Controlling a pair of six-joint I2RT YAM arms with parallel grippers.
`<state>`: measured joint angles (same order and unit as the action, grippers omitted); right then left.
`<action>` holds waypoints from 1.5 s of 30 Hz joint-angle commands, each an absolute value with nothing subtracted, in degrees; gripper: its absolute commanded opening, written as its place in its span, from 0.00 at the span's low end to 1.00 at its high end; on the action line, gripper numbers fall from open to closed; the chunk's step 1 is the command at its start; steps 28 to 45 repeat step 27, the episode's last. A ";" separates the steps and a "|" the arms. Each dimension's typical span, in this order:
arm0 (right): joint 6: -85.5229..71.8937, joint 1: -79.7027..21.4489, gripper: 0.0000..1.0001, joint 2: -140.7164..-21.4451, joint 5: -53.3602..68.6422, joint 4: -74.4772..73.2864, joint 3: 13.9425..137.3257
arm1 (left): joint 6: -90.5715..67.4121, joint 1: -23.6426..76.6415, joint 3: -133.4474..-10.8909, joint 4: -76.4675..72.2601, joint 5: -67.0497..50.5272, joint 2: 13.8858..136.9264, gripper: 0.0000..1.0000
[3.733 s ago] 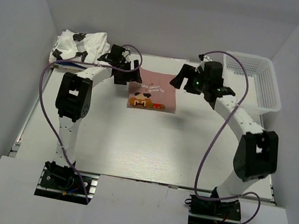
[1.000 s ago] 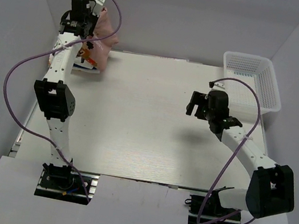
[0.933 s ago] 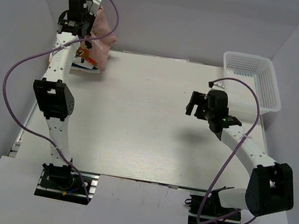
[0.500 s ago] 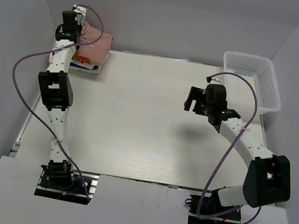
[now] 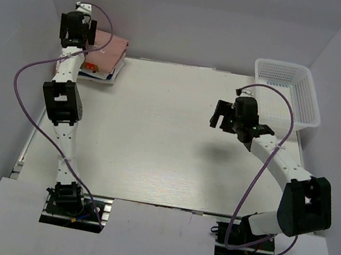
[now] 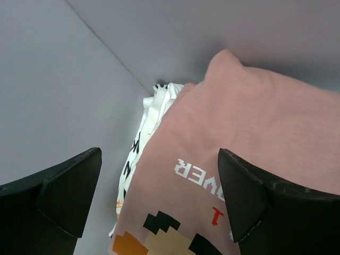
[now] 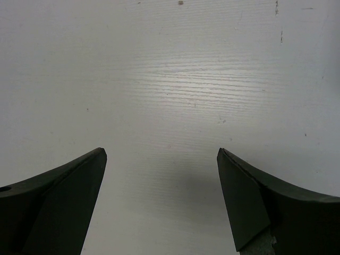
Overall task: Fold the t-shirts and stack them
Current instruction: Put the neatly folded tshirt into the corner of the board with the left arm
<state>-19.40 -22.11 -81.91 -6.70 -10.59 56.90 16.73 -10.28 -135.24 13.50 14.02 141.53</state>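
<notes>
The pink t-shirt (image 5: 109, 51) lies folded on top of a stack in the far left corner, its pixel print facing up in the left wrist view (image 6: 234, 154). A white t-shirt with black print (image 5: 98, 71) lies under it, and its edge shows in the left wrist view (image 6: 151, 119). A blue layer shows low in the stack. My left gripper (image 5: 79, 33) is open and empty, raised just above the stack's left side (image 6: 159, 154). My right gripper (image 5: 220, 116) is open and empty above bare table (image 7: 161, 154).
A white mesh basket (image 5: 309, 99) stands at the back right corner of the table (image 5: 154, 144). Grey walls close in on the left, back and right. The left arm's purple cable loops beside the stack.
The left gripper carried the pink shirt from mid-table to the far left corner, let it go flat on the stack and drew back. The right arm pulled away, then shifted slightly towards the back.
</notes>
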 commanded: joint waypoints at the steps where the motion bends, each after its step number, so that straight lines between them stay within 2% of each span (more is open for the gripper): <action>1: -20.56 -22.06 0.90 -78.76 -7.82 -11.34 57.92 | 10.49 -10.37 -136.14 15.89 17.03 134.74 1.00; 3: -21.00 -22.24 0.90 -76.83 -9.05 -10.99 57.22 | 6.18 -10.37 -134.66 20.38 17.05 132.64 1.00; 7: -21.27 -22.24 0.90 -70.08 -9.23 -9.23 54.14 | -0.61 -8.36 -120.03 21.71 16.09 122.02 1.00; 11: -21.36 -21.89 0.90 -65.66 -9.75 -8.79 50.89 | -10.77 -6.25 -106.02 23.19 6.35 107.87 1.00; 13: -21.53 -21.88 0.90 -64.34 -11.33 -10.36 50.36 | -14.75 -4.84 -94.97 23.12 -0.59 97.68 1.00; 15: -22.49 -21.89 0.90 -63.02 -11.78 -12.21 50.01 | -20.38 -2.03 -77.67 19.27 -6.83 89.08 1.00; 16: -23.72 -21.97 0.90 -62.84 -11.69 -12.91 49.23 | -22.30 -0.98 -71.17 13.16 -8.51 79.11 1.00; 18: -24.52 -22.06 0.90 -60.92 -11.43 -13.27 47.56 | -27.65 1.57 -53.64 6.10 -15.07 69.31 1.00; 19: -24.61 -21.97 0.90 -60.47 -10.56 -13.27 45.11 | -29.08 2.37 -48.91 1.02 -17.38 61.25 1.00; 21: -25.05 -22.06 0.90 -58.19 -10.46 -11.88 43.25 | -31.19 4.30 -40.57 0.00 -19.95 55.66 1.00; 26: -25.22 -21.89 0.90 -53.27 -9.40 -8.09 35.78 | -30.59 5.62 -38.94 11.58 -11.18 49.40 1.00; 45: -24.62 -21.97 0.90 -52.48 -8.88 -7.22 35.77 | -30.59 5.62 -38.94 11.60 -11.16 48.18 1.00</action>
